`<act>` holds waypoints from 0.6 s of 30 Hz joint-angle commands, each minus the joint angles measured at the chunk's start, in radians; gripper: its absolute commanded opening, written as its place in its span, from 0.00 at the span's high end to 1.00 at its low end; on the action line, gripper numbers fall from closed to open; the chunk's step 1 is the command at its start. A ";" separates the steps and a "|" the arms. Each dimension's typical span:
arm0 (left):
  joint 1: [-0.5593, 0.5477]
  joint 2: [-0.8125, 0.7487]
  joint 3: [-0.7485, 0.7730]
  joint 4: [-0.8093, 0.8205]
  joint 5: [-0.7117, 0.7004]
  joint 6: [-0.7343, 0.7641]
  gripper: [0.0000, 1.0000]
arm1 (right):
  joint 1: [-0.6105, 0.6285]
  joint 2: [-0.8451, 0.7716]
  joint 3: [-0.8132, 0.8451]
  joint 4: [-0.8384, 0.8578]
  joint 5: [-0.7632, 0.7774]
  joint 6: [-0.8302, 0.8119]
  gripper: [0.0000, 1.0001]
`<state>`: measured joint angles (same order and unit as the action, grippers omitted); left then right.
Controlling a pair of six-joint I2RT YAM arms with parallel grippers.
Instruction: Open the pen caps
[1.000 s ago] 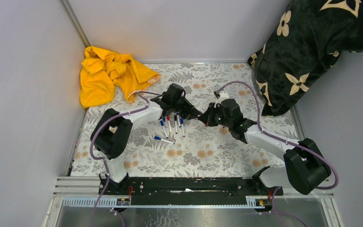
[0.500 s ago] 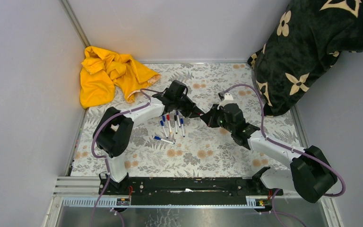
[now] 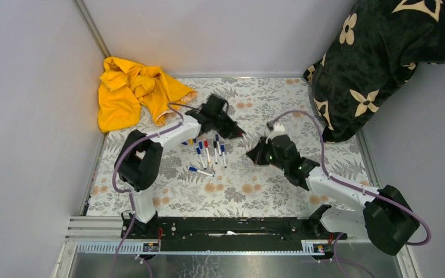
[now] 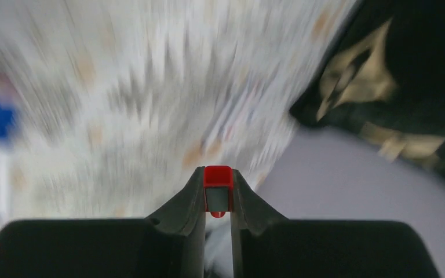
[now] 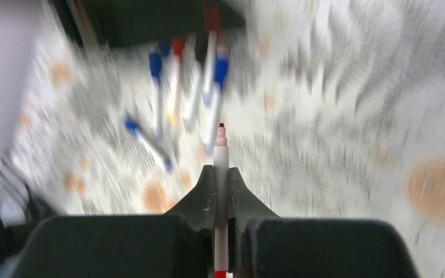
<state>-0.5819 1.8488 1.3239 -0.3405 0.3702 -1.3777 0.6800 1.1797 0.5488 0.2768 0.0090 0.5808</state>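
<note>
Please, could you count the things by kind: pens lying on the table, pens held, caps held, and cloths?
Pens on the table: about 8 in view
Pen held: 1
Red cap held: 1
Cloths: 2, the yellow cloth and the black cloth
Total: about 12

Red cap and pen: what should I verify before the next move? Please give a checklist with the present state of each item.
1. The red cap gripped by the left tool: ok.
2. The pen gripped by the right tool: ok.
3. Cap off, the red tip bare: ok.
4. Both tools apart, not touching: ok.
5. Which of the other pens on the mat are capped: cannot tell, too small or blurred.
</note>
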 commanded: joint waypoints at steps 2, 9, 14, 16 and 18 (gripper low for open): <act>0.208 0.038 0.106 0.191 -0.414 0.019 1.00 | 0.087 -0.056 -0.109 -0.391 -0.127 0.027 1.00; 0.210 0.060 0.152 0.167 -0.404 0.097 1.00 | 0.092 -0.054 -0.073 -0.421 -0.090 0.007 1.00; 0.209 0.043 0.146 0.058 -0.416 0.240 1.00 | 0.092 -0.032 -0.010 -0.433 -0.015 -0.027 1.00; 0.208 0.027 0.131 0.004 -0.448 0.293 1.00 | 0.090 0.010 0.039 -0.453 0.033 -0.057 1.00; 0.208 0.012 0.113 -0.065 -0.489 0.332 1.00 | 0.087 0.053 0.086 -0.463 0.067 -0.086 1.00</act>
<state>-0.3805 1.8961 1.4570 -0.2745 -0.0177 -1.1782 0.7658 1.1736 0.5266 -0.1658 -0.0193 0.5640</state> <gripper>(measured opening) 0.216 0.055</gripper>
